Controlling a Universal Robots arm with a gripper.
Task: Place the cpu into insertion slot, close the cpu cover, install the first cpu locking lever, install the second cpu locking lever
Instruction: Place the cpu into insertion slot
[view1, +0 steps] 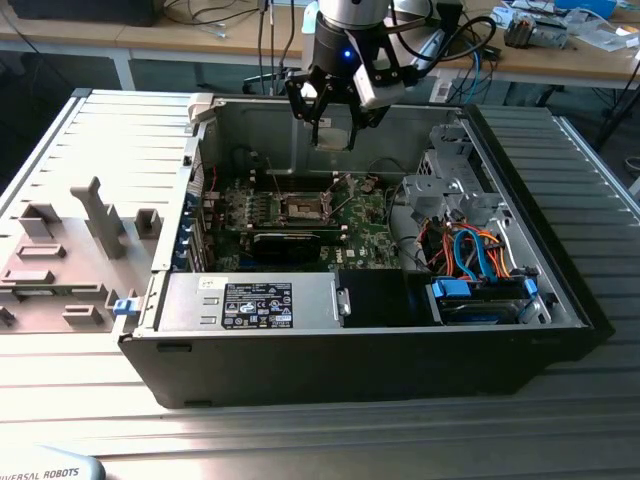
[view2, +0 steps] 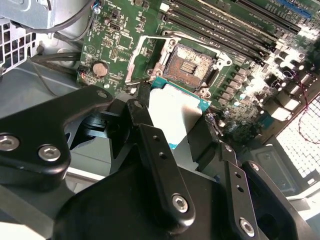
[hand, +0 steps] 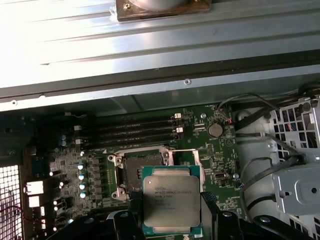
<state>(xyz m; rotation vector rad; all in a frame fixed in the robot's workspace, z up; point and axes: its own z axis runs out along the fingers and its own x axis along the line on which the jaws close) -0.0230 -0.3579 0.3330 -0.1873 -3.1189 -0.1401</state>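
Hanging over the open case (view1: 350, 370) in the exterior view, gripper (view1: 335, 128) sits high, near the case's far wall, above the board (view1: 375, 215). Socket (view1: 303, 207) lies near the board's middle, bare, well below the fingertips. Power supply (view1: 250, 303) runs along the case's near edge, toward the exterior view's left.

Second wrist view: cpu (view2: 175, 117) clamped by its edges between two black fingers (view2: 150, 140), jaws closed to the chip's width and no further. Chip held off the board, near the socket (view2: 192, 65), not touching it. Socket open, contact field exposed. Cover (view2: 142, 55) swung up at the socket's edge toward the coin cell (view2: 100, 68). Memory slots (view2: 225, 27) line an adjacent side of the socket.

First wrist view: cpu (hand: 171, 205) grey top up, green rim showing, fingers (hand: 134, 215) pressing two opposite sides. Chip sits apart from the board, in front of one corner of the socket (hand: 139, 172). Cover (hand: 184, 159) stands raised beside the socket.
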